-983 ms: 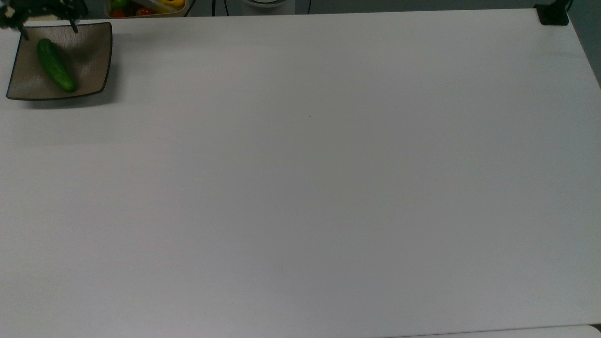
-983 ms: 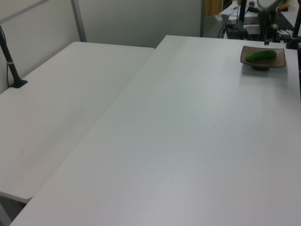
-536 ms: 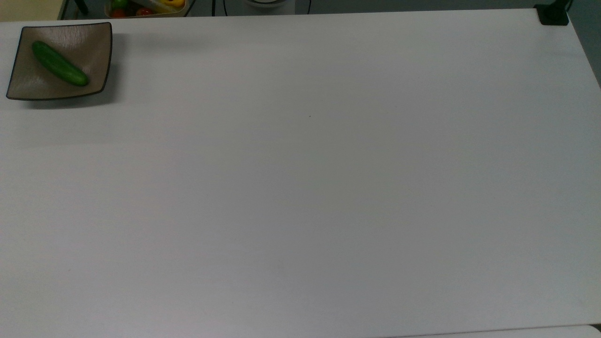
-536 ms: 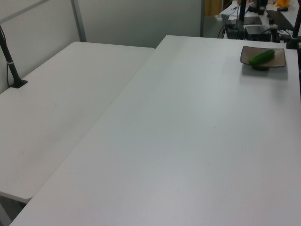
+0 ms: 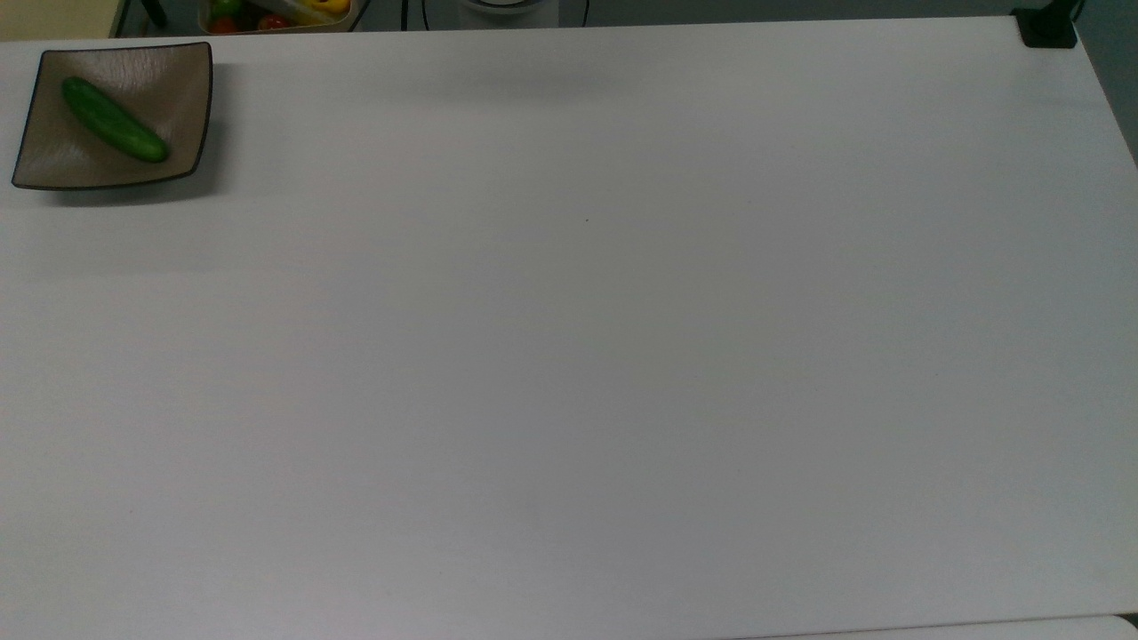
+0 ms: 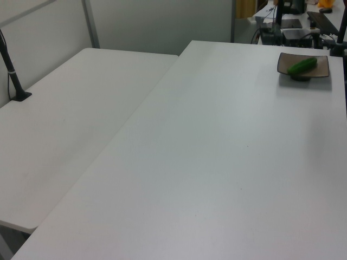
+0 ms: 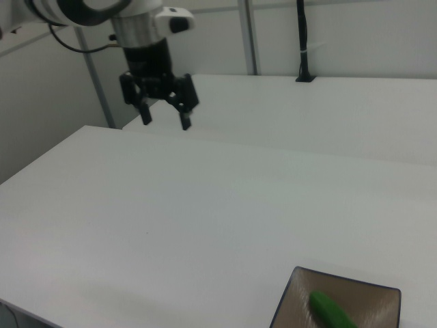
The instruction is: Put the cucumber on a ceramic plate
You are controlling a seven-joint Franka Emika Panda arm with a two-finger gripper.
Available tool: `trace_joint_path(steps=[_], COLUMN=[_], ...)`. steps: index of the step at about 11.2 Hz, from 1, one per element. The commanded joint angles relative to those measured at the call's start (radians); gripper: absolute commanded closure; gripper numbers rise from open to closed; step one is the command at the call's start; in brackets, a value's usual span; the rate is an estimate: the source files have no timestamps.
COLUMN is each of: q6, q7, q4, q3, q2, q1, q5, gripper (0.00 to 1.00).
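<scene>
Cucumber lies diagonally on ceramic plate. Gripper high, well clear of plate, fingers spread, empty. Cucumber probably firm, light, slick; best grasped mid-length.

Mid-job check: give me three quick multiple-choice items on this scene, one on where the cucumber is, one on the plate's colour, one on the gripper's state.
1. Where does the cucumber lie?
A. on the ceramic plate
B. on the bare table
C. in the gripper

2. What colour is the plate?
A. white
B. taupe-brown with a dark rim
C. blue

3. How is the gripper?
A. shut on the cucumber
B. open, holding nothing
C. resting on the plate

Answers: 1 A, it lies diagonally across the plate; 2 B, as the top view shows; 3 B, the right view shows its fingers spread, above the table.
</scene>
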Motion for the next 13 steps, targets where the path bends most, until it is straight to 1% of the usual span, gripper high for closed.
trace_joint_path(steps=[1,3,4,6,8,10,13], q6=[-0.009,0.008,0.038,0.104,0.192,0.226,0.229], q7=[0.122,0.136,0.136,0.126,0.133,0.136,0.136], q4=[-0.004,-0.01,-0.018,-0.024,-0.042,-0.044,-0.047], q3=[0.092,0.107,0.107,0.107,0.101,0.098,0.097], q2=[0.001,0.013,0.025,0.034,0.045,0.054,0.051], q1=[-0.001,0.012,0.028,0.041,0.041,0.041,0.032], q5=[0.02,0.077,0.088,0.089,0.111,0.123,0.121], gripper=[0.0,0.0,0.0,0.0,0.0,0.0,0.0])
